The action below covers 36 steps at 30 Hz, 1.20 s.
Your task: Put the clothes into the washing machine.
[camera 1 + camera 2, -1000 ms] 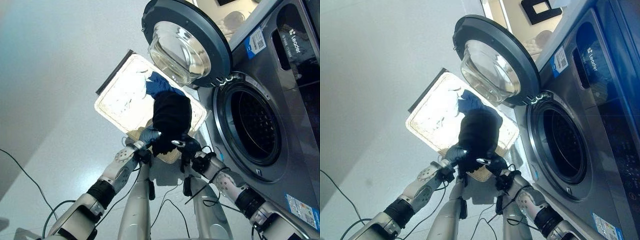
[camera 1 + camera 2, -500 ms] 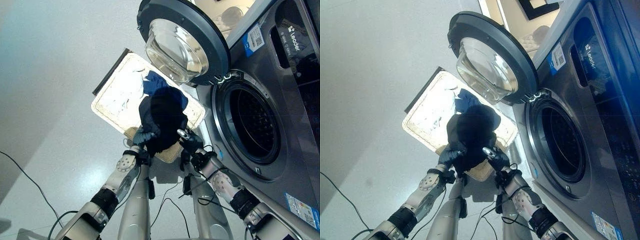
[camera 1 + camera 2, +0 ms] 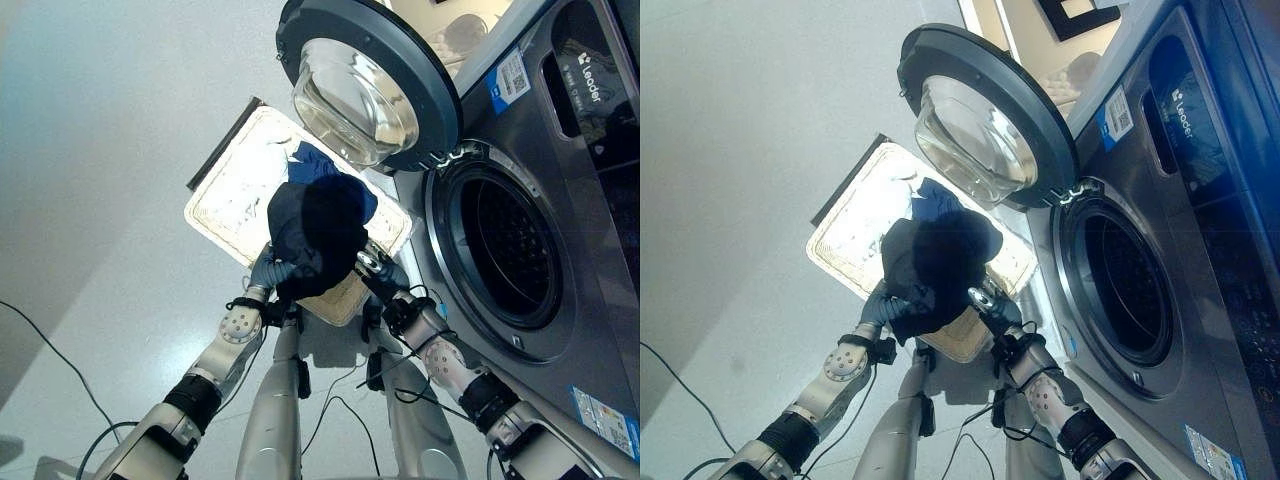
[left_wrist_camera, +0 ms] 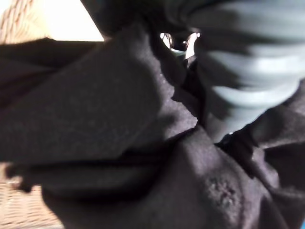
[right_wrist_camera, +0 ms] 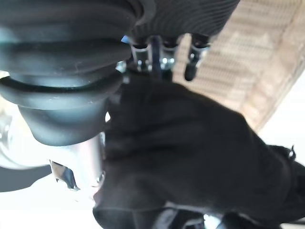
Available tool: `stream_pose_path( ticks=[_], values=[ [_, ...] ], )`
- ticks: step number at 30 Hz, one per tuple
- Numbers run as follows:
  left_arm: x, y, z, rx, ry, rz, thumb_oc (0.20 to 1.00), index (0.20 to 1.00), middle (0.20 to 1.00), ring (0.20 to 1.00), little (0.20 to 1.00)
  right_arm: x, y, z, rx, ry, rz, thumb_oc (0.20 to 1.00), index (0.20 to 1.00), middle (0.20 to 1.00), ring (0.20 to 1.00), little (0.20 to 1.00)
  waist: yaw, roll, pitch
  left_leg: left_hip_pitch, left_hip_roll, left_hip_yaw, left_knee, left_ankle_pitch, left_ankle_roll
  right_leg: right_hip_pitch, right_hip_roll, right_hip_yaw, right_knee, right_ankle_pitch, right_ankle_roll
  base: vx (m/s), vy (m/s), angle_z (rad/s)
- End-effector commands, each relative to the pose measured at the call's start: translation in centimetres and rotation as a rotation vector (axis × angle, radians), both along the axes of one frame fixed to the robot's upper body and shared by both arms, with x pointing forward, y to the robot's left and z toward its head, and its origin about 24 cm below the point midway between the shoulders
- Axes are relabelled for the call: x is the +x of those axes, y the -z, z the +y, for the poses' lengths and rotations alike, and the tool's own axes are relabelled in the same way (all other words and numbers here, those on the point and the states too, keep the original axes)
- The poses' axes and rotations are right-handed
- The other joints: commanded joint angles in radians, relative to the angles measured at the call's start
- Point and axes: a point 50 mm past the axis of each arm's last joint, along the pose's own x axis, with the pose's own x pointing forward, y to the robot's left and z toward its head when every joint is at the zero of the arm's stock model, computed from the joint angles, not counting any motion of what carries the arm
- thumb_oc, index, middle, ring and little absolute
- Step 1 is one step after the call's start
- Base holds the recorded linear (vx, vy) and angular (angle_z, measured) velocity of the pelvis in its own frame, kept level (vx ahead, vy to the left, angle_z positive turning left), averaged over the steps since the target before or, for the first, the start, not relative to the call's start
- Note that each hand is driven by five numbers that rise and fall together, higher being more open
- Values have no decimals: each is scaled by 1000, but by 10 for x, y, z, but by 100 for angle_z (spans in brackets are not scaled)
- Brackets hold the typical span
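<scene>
Black garment (image 3: 318, 235) pinched in left hand (image 3: 268, 272), right hand (image 3: 374, 270) open beside it, over basket (image 3: 225, 210), grey floor (image 3: 100, 150).

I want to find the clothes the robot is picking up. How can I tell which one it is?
Start at the big grey washing machine with its round door swung open. Beside it on the floor sits a pale woven basket, and just above the basket's near end the left robot hand holds up a black garment. It is a dark bundle, unlike the blue cloth lying in the basket behind it.
</scene>
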Motion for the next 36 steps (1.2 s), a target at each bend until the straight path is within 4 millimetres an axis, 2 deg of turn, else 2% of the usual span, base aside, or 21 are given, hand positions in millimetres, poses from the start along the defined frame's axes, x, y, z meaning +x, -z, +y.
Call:
stream_pose_path(
  ticks=[1,8,12,16,21,24,28,29,30,31,36],
  values=[
    [-4,-13,-24,48,213,-42,200,200,200,200,200,4,-24,5,21,-43,-97,1000,1000,1000,1000,1000,3,-14,0,33,-70,68,30,-100,-16,37,-19,-39,-102,82,85,0,0,0],
    [-4,-7,-37,173,409,68,200,200,200,200,200,5,-19,9,-103,-124,-72,1000,1000,1000,1000,1000,-6,-13,0,33,-69,73,28,-97,-16,36,-17,-33,-103,85,87,0,0,0],
    [-4,-6,-44,202,521,122,200,200,200,200,200,4,-10,12,-185,-208,-34,1000,1000,1000,1000,1000,-13,-13,0,39,-65,85,24,-97,-19,39,-17,-33,-108,86,90,0,0,0],
    [-4,-5,-49,223,570,151,200,200,200,200,200,3,-4,14,-220,-263,-11,1000,1000,1000,1000,1000,-14,-14,0,36,-65,86,24,-95,-20,38,-17,-32,-110,88,90,0,0,0],
    [-1,-3,-52,339,592,160,200,200,200,200,200,-1,4,20,-306,-392,35,1000,1000,1000,1000,1000,-17,-22,0,25,-66,83,24,-90,-22,27,-13,-24,-110,91,90,0,0,0],
    [1,-5,-51,394,623,166,200,200,200,200,200,-6,7,22,-279,-482,60,1000,1000,1000,1000,1000,-17,-27,0,20,-64,82,19,-85,-23,21,-13,-21,-112,94,92,3,-21,0],
    [-1,-4,-55,425,686,191,200,200,200,200,200,-7,4,25,-219,-508,64,1000,1000,1000,1000,1000,-18,-30,0,13,-64,83,19,-82,-25,15,-13,-22,-117,100,93,4,-17,0],
    [-3,-4,-59,429,744,221,200,200,200,200,200,-7,1,28,-162,-508,65,398,398,398,398,398,-20,-32,0,10,-63,83,19,-81,-27,11,-13,-22,-120,103,95,16,-33,0],
    [-4,-4,-61,430,767,232,200,200,200,200,200,-7,0,28,-149,-500,62,250,250,250,250,250,-22,-32,0,8,-63,84,18,-80,-27,9,-13,-21,-123,105,96,0,0,0],
    [-5,-3,-62,431,781,240,200,200,200,200,200,-6,-1,28,-144,-491,57,200,200,200,200,200,-22,-32,0,7,-63,84,17,-80,-28,8,-12,-21,-124,106,96,0,0,0],
    [-15,7,-70,451,904,370,200,200,200,200,200,-3,-5,30,-122,-407,20,200,200,200,200,200,-37,-29,0,-9,-66,84,12,-74,-28,-10,-8,-11,-140,121,95,0,0,0]
  ],
)
